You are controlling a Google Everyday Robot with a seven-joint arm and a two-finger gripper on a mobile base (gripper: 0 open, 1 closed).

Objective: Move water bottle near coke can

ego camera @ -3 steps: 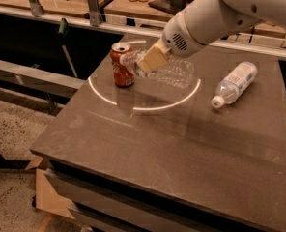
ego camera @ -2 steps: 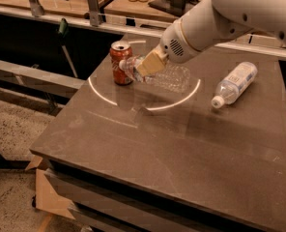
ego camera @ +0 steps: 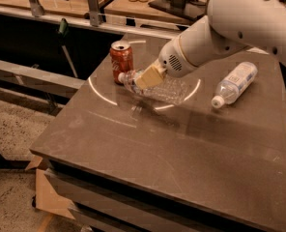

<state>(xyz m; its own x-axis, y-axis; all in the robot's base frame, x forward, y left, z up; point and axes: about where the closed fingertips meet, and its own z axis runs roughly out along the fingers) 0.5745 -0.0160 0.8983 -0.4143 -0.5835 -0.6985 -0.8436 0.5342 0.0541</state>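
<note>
Clear crinkled bottle [ego camera: 168,89] lies with white cap just beside the red can [ego camera: 121,61], jaws opening at its neck end.

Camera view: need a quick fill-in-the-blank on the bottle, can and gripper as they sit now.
The water bottle lies on its ___ on the table. The gripper is opening at that bottle's neck, whose ___ cap points at the coke can. The coke can stands ___.
Missing words: side; white; upright.
</note>
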